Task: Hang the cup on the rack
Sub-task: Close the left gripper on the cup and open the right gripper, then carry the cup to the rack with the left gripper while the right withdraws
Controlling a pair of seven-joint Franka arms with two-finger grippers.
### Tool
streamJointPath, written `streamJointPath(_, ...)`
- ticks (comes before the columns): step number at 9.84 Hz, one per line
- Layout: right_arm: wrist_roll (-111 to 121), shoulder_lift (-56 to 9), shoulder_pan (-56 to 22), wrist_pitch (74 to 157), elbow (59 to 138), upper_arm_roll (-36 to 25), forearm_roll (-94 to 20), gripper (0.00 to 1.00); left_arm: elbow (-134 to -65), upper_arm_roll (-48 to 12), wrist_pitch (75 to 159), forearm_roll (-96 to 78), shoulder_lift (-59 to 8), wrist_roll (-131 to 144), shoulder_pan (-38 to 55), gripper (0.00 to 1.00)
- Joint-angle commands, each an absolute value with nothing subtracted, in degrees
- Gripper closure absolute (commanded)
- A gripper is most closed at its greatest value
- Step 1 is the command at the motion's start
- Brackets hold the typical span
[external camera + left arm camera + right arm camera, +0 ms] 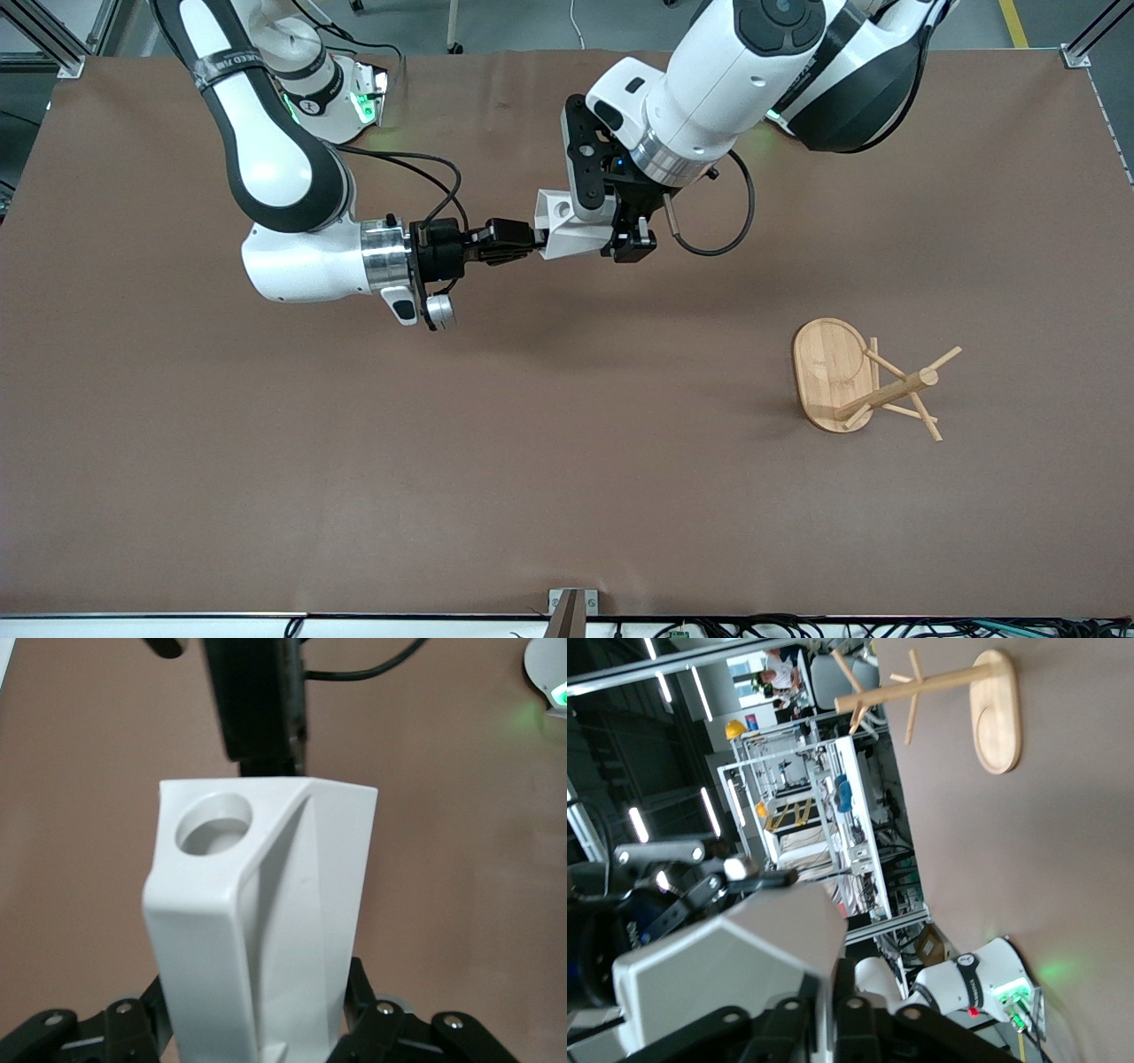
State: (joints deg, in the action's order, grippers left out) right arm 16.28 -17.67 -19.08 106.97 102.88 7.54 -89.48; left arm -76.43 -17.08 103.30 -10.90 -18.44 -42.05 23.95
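Up in the air, well away from the rack (850, 377) and over the bare brown tabletop (567, 496), we see the cup (567, 226) caught between two grippers. The cup lies on its side, its long axis about level with the tabletop and running along the line between the arms' ends of the table. Its handle tab, with the round hole (214, 823) through it, is on the upper side at the end turned toward the right arm.

The left gripper (611, 226) comes down from the left arm's steeply angled wrist, and its fingers (133, 1028) are pinching the white body on two sides; in the left wrist view the cup (261, 930) rises straight up out of that grip. The right gripper (530, 241) reaches in sideways, its forearm and wrist stretched nearly level above the tabletop. Its fingers (788, 1019) are at the cup's end, drawn close together on the edge of the cup (726, 966); we cannot tell whether they still clamp it.

The rack stands upright on its oval base (828, 368), nearer the front camera than the cup and toward the left arm's end of the table, pegs empty.
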Motion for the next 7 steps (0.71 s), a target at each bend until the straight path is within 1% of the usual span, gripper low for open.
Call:
streamJointPath(1, 15.6, -16.3, -18.0, 105.6, 103.2, 8.6, -91.0, 0.00, -76.8, -16.4, 101.3, -10.7, -19.1, -38.3, 23.5, 0.83)
streamJointPath(4, 12.5, -13.5, -17.0, 106.1, 103.4, 7.3, -89.8, 0.00, -77.1, -16.2, 95.4, -8.8, -16.9, -27.1, 19.7, 0.83)
streamJointPath(5, 12.5, -13.5, -17.0, 106.7, 103.6, 4.4, -87.2, 0.00, -77.3, -16.2, 93.2, -6.1, -15.8, -20.5, 18.6, 0.85)
streamJointPath(6, 12.4, -13.4, -16.9, 108.1, 103.9, 1.5, -81.0, 0.00, -77.9, -16.3, 92.3, -4.3, -15.0, -15.8, 17.5, 0.87)
streamJointPath(7, 12.5, -12.9, -16.8, 109.8, 104.0, -0.9, -74.1, 0.00, -78.1, -16.3, 91.9, -4.3, -14.9, -13.9, 15.5, 0.86)
